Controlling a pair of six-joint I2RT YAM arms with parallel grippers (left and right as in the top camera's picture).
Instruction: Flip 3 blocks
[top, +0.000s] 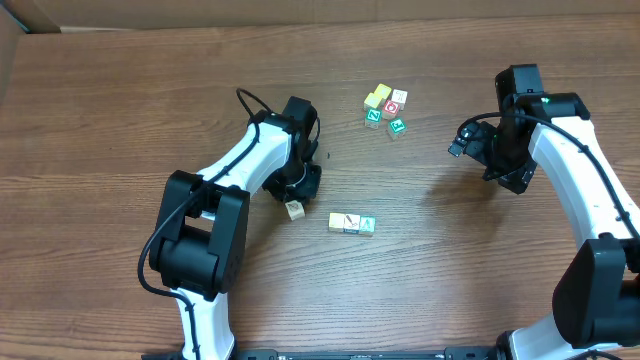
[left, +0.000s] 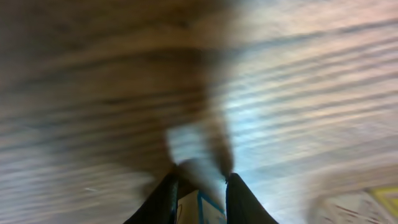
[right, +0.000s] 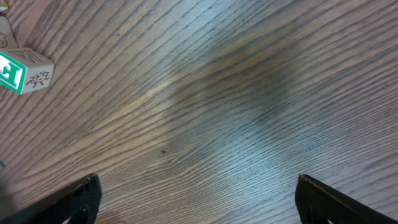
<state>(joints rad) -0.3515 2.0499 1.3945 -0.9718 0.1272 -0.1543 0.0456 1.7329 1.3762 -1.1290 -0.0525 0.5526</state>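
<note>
Operator: Position of the blocks?

Recorder: Three groups on the worktop (top: 120, 110).
- A single block (top: 294, 209) sits at the tip of the left gripper (left: 200, 180).
- A row of three blocks (top: 352, 223) lies side by side and touching, near it, between the two arms.
- A cluster (top: 385, 108) lies toward the far side, with a red-faced cube (top: 391, 107) among them.

Operator: Grippers?

Recorder: The left gripper is nearly shut by the single block but holds nothing. Its wrist view is blurred, but a white face with a blue edge shows between the two fingers (left: 168, 199). Whether the block touches the worktop, cannot tell. The right gripper (right: 198, 180) is spread wide and holds nothing, over bare wood near the cluster. A green-lettered block (right: 22, 71) sits at the edge of its view.

Operator: Handling?

Recorder: Judgement only.
- The blocks are small wooden cubes, so probably light, rigid and not fragile.
- Painted faces are likely a little slick.
- Take two opposite faces squarely and centred. A corner grip could let the cube pivot or squirt out.
- Each cube is far smaller than a gripper, so use the fingertips alone.
- The three in the row touch, so grip any one across its free faces.

Operator: Surface, room?

Recorder: The worktop is flat, wood-grained, with a faint sheen. A released cube should settle without rolling. A tan strip (top: 300, 8) runs along the far edge. Nothing more of the room shows.
</note>
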